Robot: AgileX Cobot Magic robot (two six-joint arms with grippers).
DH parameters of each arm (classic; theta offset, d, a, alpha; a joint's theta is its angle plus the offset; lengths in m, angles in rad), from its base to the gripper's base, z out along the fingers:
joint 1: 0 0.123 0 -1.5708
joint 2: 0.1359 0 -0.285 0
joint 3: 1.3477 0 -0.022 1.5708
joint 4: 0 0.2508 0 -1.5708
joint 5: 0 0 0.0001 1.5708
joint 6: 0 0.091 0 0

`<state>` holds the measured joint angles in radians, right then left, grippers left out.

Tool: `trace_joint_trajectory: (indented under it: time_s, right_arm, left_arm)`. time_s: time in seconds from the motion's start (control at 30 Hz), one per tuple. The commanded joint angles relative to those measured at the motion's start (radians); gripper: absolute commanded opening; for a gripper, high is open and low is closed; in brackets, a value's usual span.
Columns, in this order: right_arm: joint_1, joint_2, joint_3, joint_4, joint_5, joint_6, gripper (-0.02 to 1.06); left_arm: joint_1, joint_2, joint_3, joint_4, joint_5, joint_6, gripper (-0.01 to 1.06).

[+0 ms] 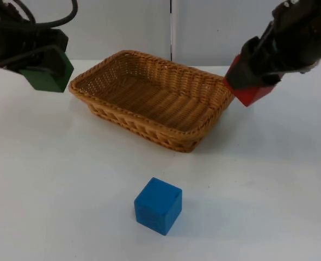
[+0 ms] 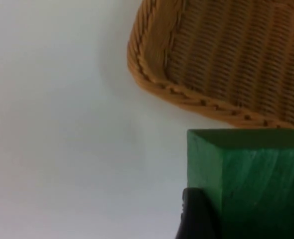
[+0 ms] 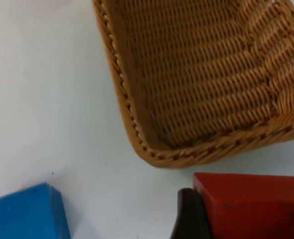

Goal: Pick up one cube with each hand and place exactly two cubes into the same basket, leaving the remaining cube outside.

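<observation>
You are looking at the left gripper [image 1: 47, 69] gripping the green cube [image 1: 47, 74] in the air just beside the wicker basket's [image 1: 122, 54] left end, while the right gripper [image 1: 258, 73] is clamping the red cube [image 1: 251, 91] aloft at the basket's right corner. The basket is sitting on the white table [image 1: 269, 179], and the blue cube [image 1: 158, 205] is lying well in front of it.

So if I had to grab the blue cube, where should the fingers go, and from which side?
Come straight down from above on the blue cube. It sits flat on the table, turned corner-forward, so rotate the wrist to close on two opposite vertical faces, probably mid-height. Nothing stands near it.
</observation>
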<state>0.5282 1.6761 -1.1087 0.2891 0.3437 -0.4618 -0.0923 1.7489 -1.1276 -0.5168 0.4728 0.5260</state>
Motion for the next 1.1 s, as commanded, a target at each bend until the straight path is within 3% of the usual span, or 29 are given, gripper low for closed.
trace_joint_trajectory:
  time_s: [0.0,0.13,0.3,0.47,0.63,0.9,0.97,1.07]
  right_arm:
    - [0.004,0.023,-0.043,0.008,-0.007,0.009,0.00]
    - [0.002,0.102,-0.167,0.008,0.037,0.028,0.00]
    - [0.002,0.267,-0.398,0.006,0.159,0.047,0.00]
    - [0.002,0.411,-0.594,0.000,0.255,0.047,0.00]
    - [-0.007,0.527,-0.739,0.000,0.275,0.054,0.00]
    - [-0.024,0.613,-0.795,0.003,0.274,0.054,0.00]
    - [-0.028,0.634,-0.795,0.003,0.244,0.054,0.00]
    - [-0.030,0.656,-0.795,0.003,0.210,0.052,0.00]
  left_arm:
    - [-0.007,0.024,-0.034,-0.033,-0.001,0.019,0.00]
    - [-0.007,0.079,-0.090,-0.098,0.015,0.089,0.00]
    - [-0.007,0.164,-0.178,-0.227,0.016,0.204,0.00]
    - [-0.007,0.238,-0.248,-0.235,0.019,0.221,0.00]
    - [-0.007,0.305,-0.317,-0.237,0.019,0.229,0.00]
    - [-0.007,0.395,-0.428,-0.295,0.060,0.266,0.00]
    - [-0.010,0.434,-0.475,-0.335,0.102,0.308,0.00]
    - [-0.015,0.461,-0.483,-0.359,0.094,0.319,0.00]
